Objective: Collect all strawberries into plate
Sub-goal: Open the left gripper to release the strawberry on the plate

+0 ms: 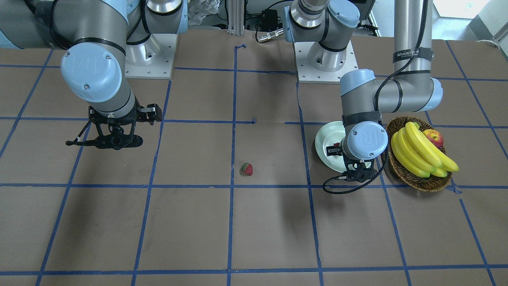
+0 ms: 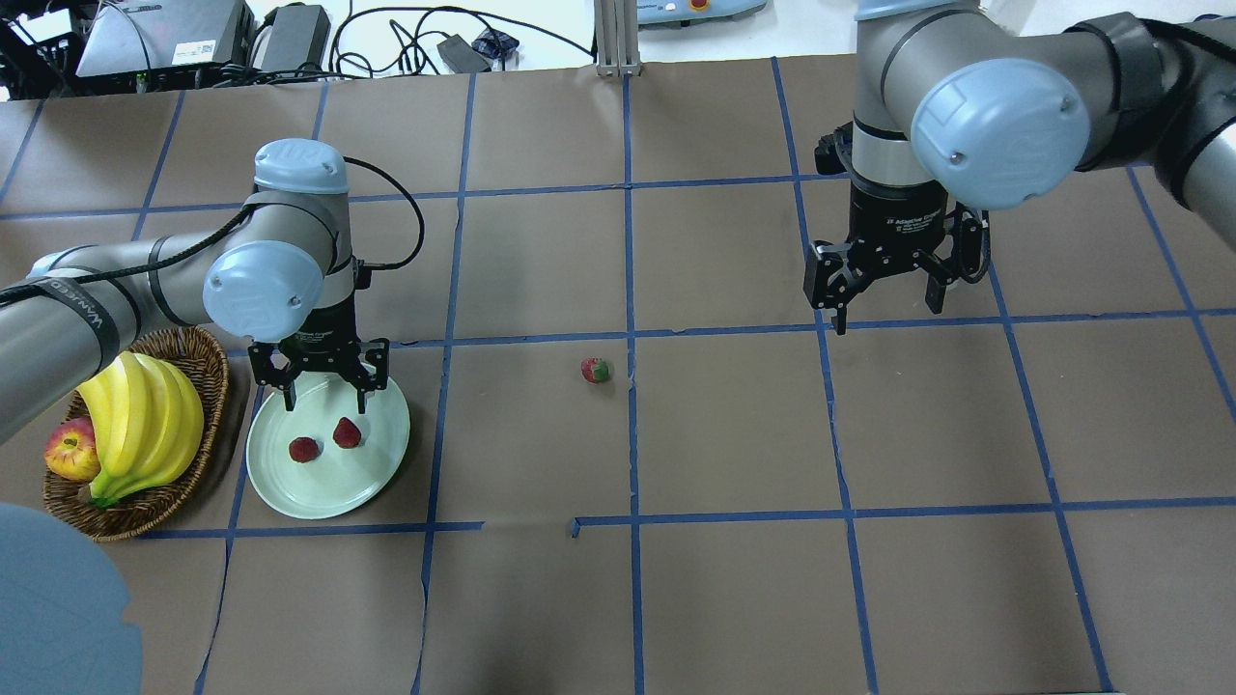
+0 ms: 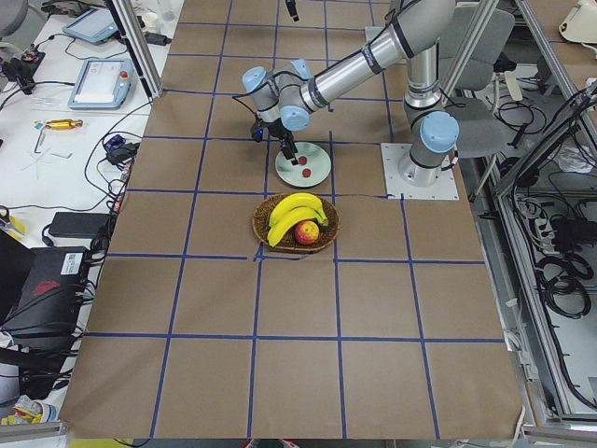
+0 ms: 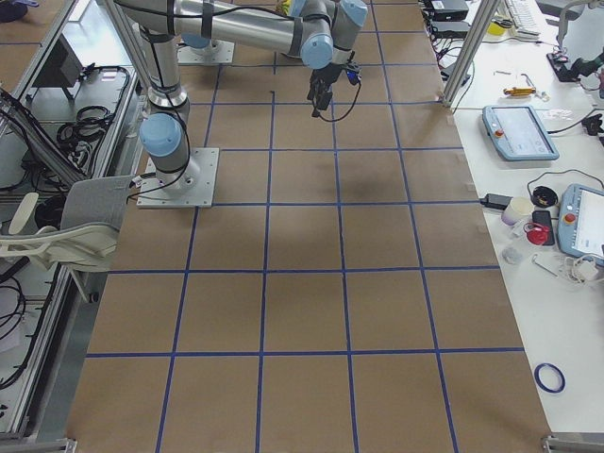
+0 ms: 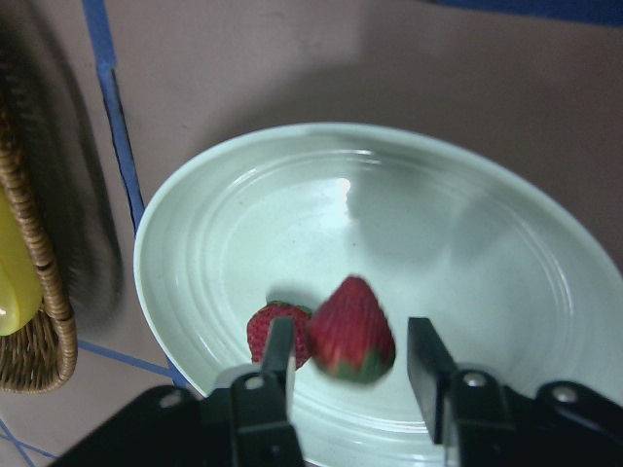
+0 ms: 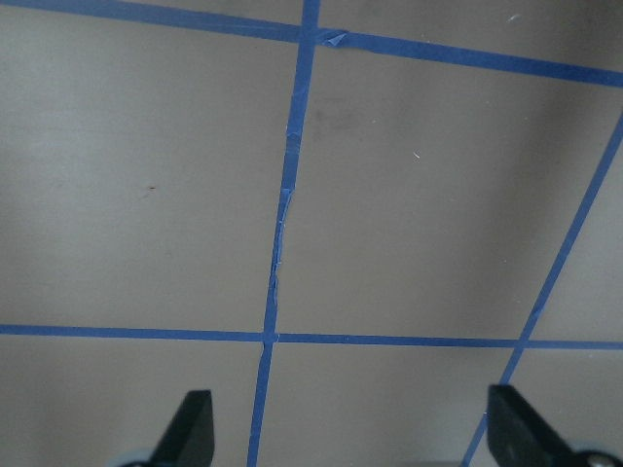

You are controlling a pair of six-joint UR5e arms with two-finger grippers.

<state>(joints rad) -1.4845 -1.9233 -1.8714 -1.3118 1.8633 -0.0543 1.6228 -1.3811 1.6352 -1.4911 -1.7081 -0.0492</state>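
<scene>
A brown woven wicker basket (image 2: pixel 208 372) at the far left holds a bunch of yellow bananas (image 2: pixel 145 415) and a red-yellow apple (image 2: pixel 70 452). The left arm's forearm passes above it. Just beside the basket on its right lies the round, shallow, pale mint-green plate (image 2: pixel 338 487).

One small red strawberry with a green cap rests on the plate, and a second is dropping onto the plate from the left gripper. The left gripper (image 2: pixel 326 398) hangs over the plate's far rim, pointing down. In the wrist view its black fingers (image 5: pixel 279 355) stand apart on either side of one berry, with a gap at each side, gripping nothing.

The third strawberry (image 2: pixel 596 370) lies on the table (image 2: pixel 734 434), just left of the central line of blue tape (image 2: pixel 632 434). It is well apart from both grippers, between them.

Further right, the right gripper (image 2: pixel 886 314) hangs above the table with its jaws spread wide.

The table is covered in brown paper, marked into squares by the blue tape. Black cables and power bricks (image 2: pixel 290 29) lie beyond its far edge. A white bench with a control pendant (image 4: pixel 514 132) runs along one side.
</scene>
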